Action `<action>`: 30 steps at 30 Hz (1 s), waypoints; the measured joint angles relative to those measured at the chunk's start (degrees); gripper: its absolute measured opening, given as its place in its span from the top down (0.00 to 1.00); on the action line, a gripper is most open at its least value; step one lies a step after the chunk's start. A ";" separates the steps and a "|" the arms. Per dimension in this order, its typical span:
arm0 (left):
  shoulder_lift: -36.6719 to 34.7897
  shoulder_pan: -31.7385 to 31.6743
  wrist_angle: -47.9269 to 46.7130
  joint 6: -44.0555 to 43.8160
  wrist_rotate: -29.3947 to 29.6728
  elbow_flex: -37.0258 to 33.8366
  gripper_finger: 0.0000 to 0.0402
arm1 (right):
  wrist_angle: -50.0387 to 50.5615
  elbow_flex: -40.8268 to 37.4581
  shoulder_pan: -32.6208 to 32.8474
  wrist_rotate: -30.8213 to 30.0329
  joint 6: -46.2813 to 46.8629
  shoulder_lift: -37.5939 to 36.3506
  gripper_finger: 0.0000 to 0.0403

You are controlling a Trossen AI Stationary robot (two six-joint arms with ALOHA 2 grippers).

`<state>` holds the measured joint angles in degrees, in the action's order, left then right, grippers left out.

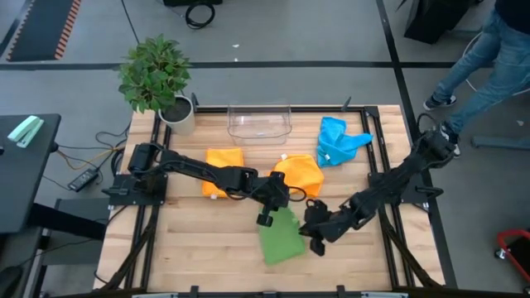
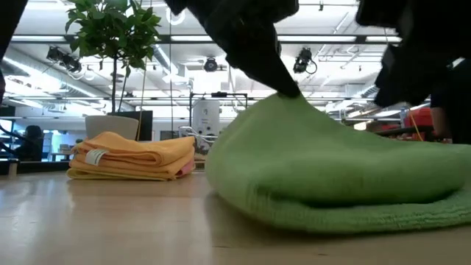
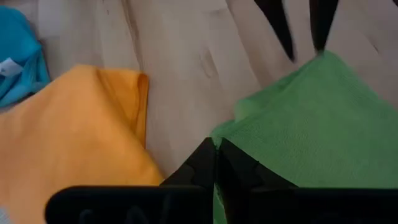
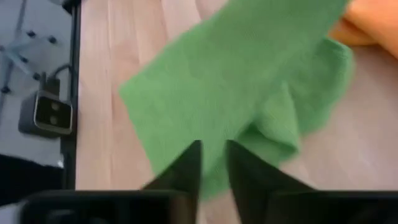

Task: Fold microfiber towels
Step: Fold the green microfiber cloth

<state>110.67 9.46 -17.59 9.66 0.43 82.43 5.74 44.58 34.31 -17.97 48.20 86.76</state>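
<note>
The green microfiber towel [image 1: 281, 238] lies near the table's front middle, bunched and partly doubled over [image 4: 236, 74]. My left gripper [image 1: 267, 217] is shut on its far left corner. My right gripper [image 1: 315, 242] stands just right of the towel, fingers a little apart [image 4: 213, 155], nothing between them; whether a tip touches the towel's corner [image 3: 320, 55] I cannot tell. A folded orange towel stack [image 1: 224, 172] rests flat at the back left. A loose orange towel [image 1: 300, 174] and a crumpled blue towel [image 1: 338, 141] lie behind. My left gripper pinches the green towel's far left corner [image 3: 231, 144] between its two shut fingers, slanting down from the table's left. That corner is raised into a peak [image 2: 291, 96] while the rest of the towel lies on the table [image 2: 338, 199]. One layer or several, I cannot tell.
A clear plastic bin [image 1: 259, 122] stands at the back middle and a potted plant [image 1: 157, 79] at the back left corner. A person's legs [image 1: 480, 58] show beyond the back right corner. Bare wood [image 1: 199, 240] lies left of the green towel.
</note>
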 joint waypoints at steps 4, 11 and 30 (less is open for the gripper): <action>0.04 -0.53 4.79 -0.82 -0.23 -2.97 0.98 | -7.06 0.00 -0.99 -0.08 -0.74 2.64 0.97; 0.07 -0.79 7.63 1.49 -0.59 -5.27 0.93 | -13.53 0.00 -1.72 5.61 2.32 8.76 0.99; 6.52 -4.54 15.01 4.50 3.42 -5.31 0.71 | -6.06 0.02 3.71 0.59 22.76 13.81 0.99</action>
<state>117.20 4.92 -2.58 14.15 3.85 77.12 -0.32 44.60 38.02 -17.39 70.96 100.57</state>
